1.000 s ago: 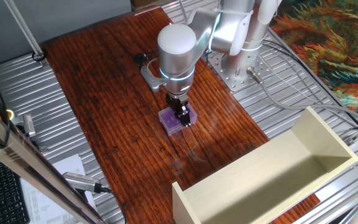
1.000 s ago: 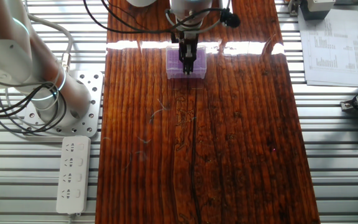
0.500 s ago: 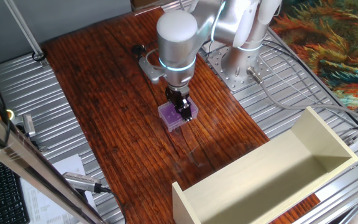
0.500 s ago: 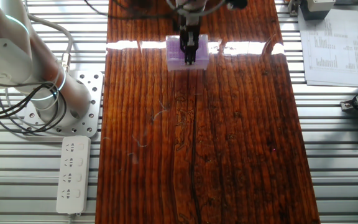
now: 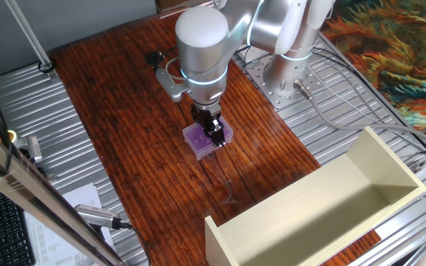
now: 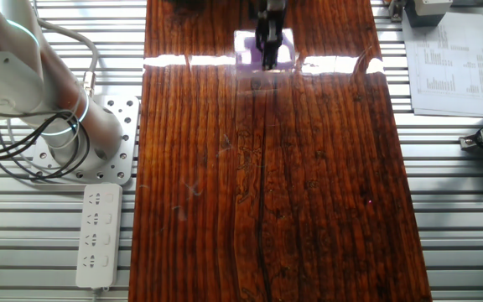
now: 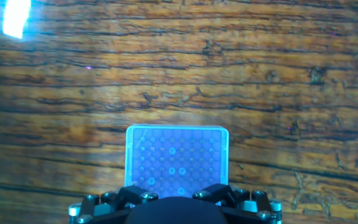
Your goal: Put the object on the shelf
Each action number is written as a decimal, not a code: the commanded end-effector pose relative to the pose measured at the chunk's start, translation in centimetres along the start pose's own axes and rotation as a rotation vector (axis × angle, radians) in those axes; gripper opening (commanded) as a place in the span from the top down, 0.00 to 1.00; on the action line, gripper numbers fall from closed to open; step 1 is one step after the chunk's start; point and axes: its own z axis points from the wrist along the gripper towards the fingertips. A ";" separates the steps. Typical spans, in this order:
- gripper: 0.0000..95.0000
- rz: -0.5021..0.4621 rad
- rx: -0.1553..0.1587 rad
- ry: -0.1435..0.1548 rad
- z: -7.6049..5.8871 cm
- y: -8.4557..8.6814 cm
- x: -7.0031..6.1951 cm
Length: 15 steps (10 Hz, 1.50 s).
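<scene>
The object, a small translucent purple box [image 5: 203, 141] with pale dots on its top, is gripped by my gripper [image 5: 213, 133], which is shut on it and holds it a little above the wooden table [image 5: 124, 111]. In the other fixed view the box [image 6: 248, 50] hangs under the gripper [image 6: 267, 52] near the table's far end, in a bright glare. In the hand view the box [image 7: 176, 155] sits between the dark fingers [image 7: 219, 190] of the gripper [image 7: 176, 191]. The shelf [image 5: 331, 207], a large cream open box, lies at the table's near right corner, well apart from the gripper.
The arm's base [image 5: 287, 74] stands on the metal frame behind the table. A white power strip [image 6: 99, 235] and a second arm's base [image 6: 65, 126] lie to the left in the other fixed view. A printed sheet [image 6: 447, 59] lies to the right.
The gripper has risen with the purple box in it and shifted slightly away from the shelf. In the other fixed view the box has moved toward the top edge.
</scene>
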 end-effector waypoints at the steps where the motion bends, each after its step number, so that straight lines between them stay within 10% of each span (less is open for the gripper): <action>1: 1.00 0.005 0.006 0.007 -1.3 0.8 -0.7; 8: 1.00 -0.015 0.078 0.020 -3.9 2.5 -2.2; 15: 1.00 -0.117 0.052 -0.041 -3.9 2.5 -2.2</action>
